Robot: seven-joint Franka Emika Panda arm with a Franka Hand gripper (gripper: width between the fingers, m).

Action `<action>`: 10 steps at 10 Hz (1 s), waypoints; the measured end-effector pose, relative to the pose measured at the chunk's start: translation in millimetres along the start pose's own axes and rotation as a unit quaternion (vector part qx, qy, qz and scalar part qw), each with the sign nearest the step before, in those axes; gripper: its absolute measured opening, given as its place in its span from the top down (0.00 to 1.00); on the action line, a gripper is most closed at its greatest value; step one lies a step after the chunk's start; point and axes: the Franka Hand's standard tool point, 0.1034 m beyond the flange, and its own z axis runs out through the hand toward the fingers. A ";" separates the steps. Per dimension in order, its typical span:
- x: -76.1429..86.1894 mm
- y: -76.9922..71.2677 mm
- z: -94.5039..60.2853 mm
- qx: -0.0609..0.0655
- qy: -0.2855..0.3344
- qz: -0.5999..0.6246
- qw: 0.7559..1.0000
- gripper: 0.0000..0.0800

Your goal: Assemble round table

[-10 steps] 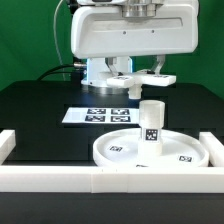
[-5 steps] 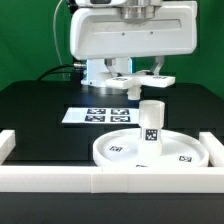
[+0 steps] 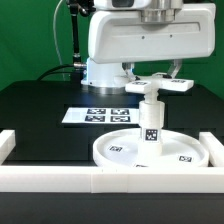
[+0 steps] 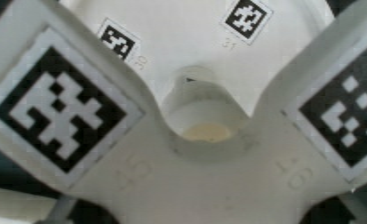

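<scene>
The large rimmed round disc [image 3: 120,152] lies on the black table by the front rail. The short cylindrical leg [image 3: 151,124] stands upright on it, with a tag on its side. My gripper [image 3: 158,79] is shut on the cross-shaped foot [image 3: 158,87] and holds it level just above the leg's top, its stem in line with it. In the wrist view the foot [image 4: 180,170] fills the picture with two tagged arms. The leg's top [image 4: 205,112] and the disc [image 4: 180,35] show through the gap between the arms. My fingertips are hidden.
The marker board [image 3: 98,115] lies flat behind the disc. The long white border rail [image 3: 110,181] runs along the front, with raised ends at the exterior view's left [image 3: 8,145] and right [image 3: 215,146]. The arm's base [image 3: 100,70] stands at the back.
My gripper has moved toward the exterior view's right with the foot in it, from behind and left of the leg to just above its top. The leg and disc have not moved.
</scene>
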 end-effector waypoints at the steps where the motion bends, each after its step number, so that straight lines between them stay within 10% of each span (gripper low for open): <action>1: 0.0 -1.6 0.3 0.000 0.000 0.000 1.000 0.44; 10: -1.4 -1.5 19.8 -0.002 0.000 -0.011 1.000 0.44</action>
